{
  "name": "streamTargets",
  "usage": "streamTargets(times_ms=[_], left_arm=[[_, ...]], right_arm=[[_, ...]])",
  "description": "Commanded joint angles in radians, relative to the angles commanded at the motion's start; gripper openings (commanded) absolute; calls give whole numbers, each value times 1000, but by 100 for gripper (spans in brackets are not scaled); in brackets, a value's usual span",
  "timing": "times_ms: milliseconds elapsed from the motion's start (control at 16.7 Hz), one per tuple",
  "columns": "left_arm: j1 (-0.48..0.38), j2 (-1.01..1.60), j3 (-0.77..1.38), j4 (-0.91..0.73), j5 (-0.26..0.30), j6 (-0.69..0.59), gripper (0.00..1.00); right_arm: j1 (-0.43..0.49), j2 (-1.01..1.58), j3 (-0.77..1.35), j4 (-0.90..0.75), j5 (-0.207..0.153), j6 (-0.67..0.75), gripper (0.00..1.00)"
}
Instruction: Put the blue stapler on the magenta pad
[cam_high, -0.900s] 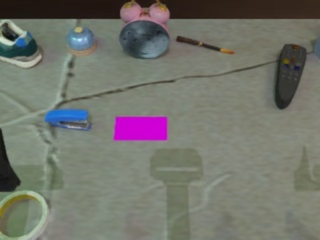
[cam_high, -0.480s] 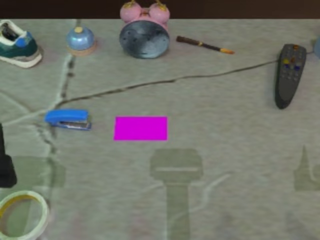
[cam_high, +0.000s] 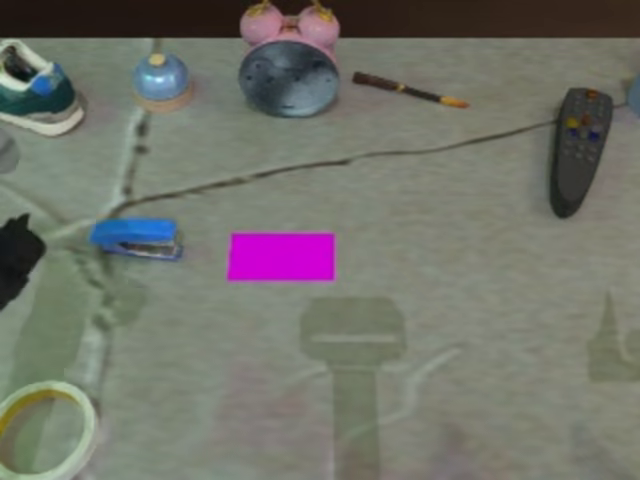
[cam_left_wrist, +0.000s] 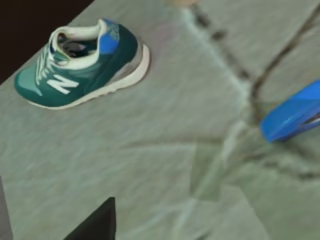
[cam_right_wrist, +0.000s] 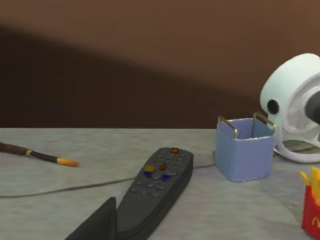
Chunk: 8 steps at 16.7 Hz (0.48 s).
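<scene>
The blue stapler (cam_high: 137, 239) lies on the table at the left, its length running left to right; the left wrist view shows one end of the stapler (cam_left_wrist: 295, 115). The magenta pad (cam_high: 281, 257) lies flat just to its right, with a small gap between them and nothing on it. My left gripper (cam_high: 16, 252) is at the table's left edge, level with the stapler and well apart from it, open and empty; one dark fingertip (cam_left_wrist: 99, 224) shows. My right arm is outside the top view, parked near the remote, with one fingertip (cam_right_wrist: 102, 222) visible.
A green shoe (cam_high: 35, 90), a blue-domed bell (cam_high: 162, 80), a pink alarm clock (cam_high: 289, 62) and a pen (cam_high: 408, 90) line the far edge. A remote (cam_high: 579, 148) lies at the right, a tape roll (cam_high: 45, 428) at the near left. A blue box (cam_right_wrist: 245, 148) stands beyond the remote.
My left gripper has moved along the left edge toward the far side, from beside the tape roll to level with the stapler. Stapler and pad have not moved.
</scene>
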<state>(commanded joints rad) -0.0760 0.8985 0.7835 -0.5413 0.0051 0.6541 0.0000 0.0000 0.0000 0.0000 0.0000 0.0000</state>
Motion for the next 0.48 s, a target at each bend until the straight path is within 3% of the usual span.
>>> streamTargets(times_ms=[480], left_arm=[[-64,819,650,-472,1,553,100]], right_arm=[[0,0,0,0,0,0,100]])
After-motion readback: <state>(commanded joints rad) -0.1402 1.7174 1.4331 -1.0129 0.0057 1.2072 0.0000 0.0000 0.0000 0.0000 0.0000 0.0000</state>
